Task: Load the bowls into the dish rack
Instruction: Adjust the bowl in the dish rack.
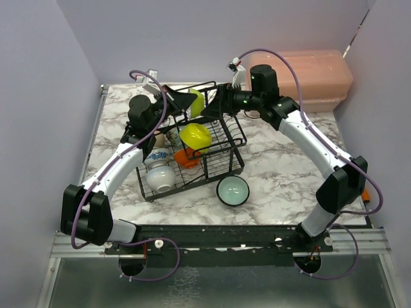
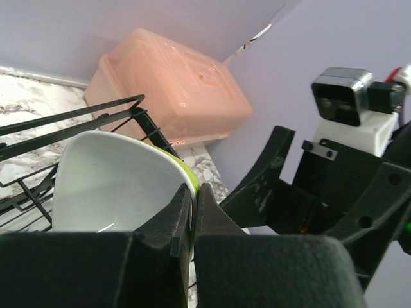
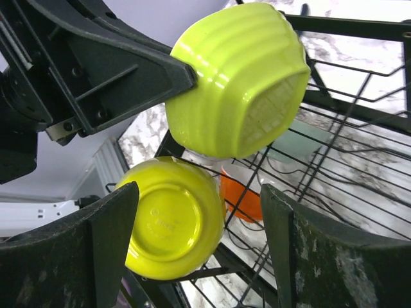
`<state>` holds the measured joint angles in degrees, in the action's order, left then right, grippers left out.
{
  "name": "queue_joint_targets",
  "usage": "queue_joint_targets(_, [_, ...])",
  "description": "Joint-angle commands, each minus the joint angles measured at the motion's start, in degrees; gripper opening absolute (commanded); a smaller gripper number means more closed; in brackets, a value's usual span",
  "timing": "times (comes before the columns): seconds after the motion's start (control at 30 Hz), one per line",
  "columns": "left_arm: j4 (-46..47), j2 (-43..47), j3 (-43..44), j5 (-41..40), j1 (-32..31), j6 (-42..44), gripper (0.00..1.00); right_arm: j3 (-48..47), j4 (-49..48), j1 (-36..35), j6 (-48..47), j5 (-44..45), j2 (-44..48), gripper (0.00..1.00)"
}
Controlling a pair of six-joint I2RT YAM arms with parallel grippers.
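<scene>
Left end effector (image 2: pixel 192 192): we saw its fingers pressed together on the rim of the yellow-green bowl (image 2: pixel 115 179), one finger inside and one outside. We judged that this rim pinch kept the bowl on edge, ready to slide between slot wires.
Held bowl: it hung in the air over the far end of the dish rack (image 1: pixel 221 151). We could not tell whether it touched any wire.
Right end effector (image 3: pixel 199 192): its fingers stood wide apart and held nothing. It was just beside the held bowl, and we judged it was placed to steady or receive it.
Bowls in the rack: a second yellow bowl (image 1: pixel 194 136) sat on the upper shelf, with an orange bowl (image 1: pixel 187 158) just below it. A blue-patterned bowl (image 1: pixel 157 156) and a white bowl (image 1: pixel 159 178) sat at the near-left end.
Bowl left out: a teal bowl (image 1: pixel 232 190) stood upright on the counter (image 1: pixel 282 160), just beside the rack's near-right corner, so we judged loading unfinished.
Top view alone: it showed the teal bowl and the whole layout of the rack.
Left wrist view alone: it showed the held bowl's white inside, the pinch on its rim, and a pink box (image 2: pixel 173 90) against the wall.
Right wrist view alone: it showed the held bowl's ribbed outside and base, and the second yellow bowl's foot ring.
</scene>
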<state>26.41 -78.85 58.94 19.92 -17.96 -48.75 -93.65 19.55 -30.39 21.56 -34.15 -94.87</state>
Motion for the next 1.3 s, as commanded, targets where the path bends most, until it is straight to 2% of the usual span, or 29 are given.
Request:
queue_joint_targets(0.0, [-0.19,3.02,-1.1,-0.73,1.47,0.01,0.0,-3.64,-2.52,0.07,2.09,-7.79,-4.49,0.79])
queue_joint_targets(0.2, [-4.21,4.45,-1.91,-1.51,2.25,0.57,0.01,-8.17,-2.7,0.07,1.62,-12.45,-8.88,0.77])
queue_joint_targets(0.37, [-6.83,5.92,-2.85,-3.14,2.93,1.9,0.06,-14.62,1.1,0.07,-0.08,-16.13,-13.92,0.75])
queue_joint_targets(0.57, [-10.35,6.93,-3.52,-4.16,3.78,2.96,0.11,-16.88,2.49,-0.01,-0.82,-17.48,-15.9,0.74])
queue_joint_targets(0.63, [-11.78,7.48,-3.54,-4.66,3.93,4.49,0.17,-17.28,2.36,-0.02,-0.28,-18.81,-16.63,0.73])
queue_joint_targets(0.77, [-16.53,8.8,-3.22,-6.08,4.31,7.19,0.19,-17.77,2.69,-0.5,0.53,-23.97,-18.63,0.67])
queue_joint_targets(1.03, [-22.12,11.02,-3.2,-10.5,4.49,11.62,0.45,-17.25,2.3,-1.89,0.48,-24.76,-19.83,0.67])
queue_joint_targets(1.27, [-31.13,11.52,-0.12,-15.15,4.5,18.47,0.54,-17.14,2.57,-2.21,0.42,-24.6,-20.31,0.67])
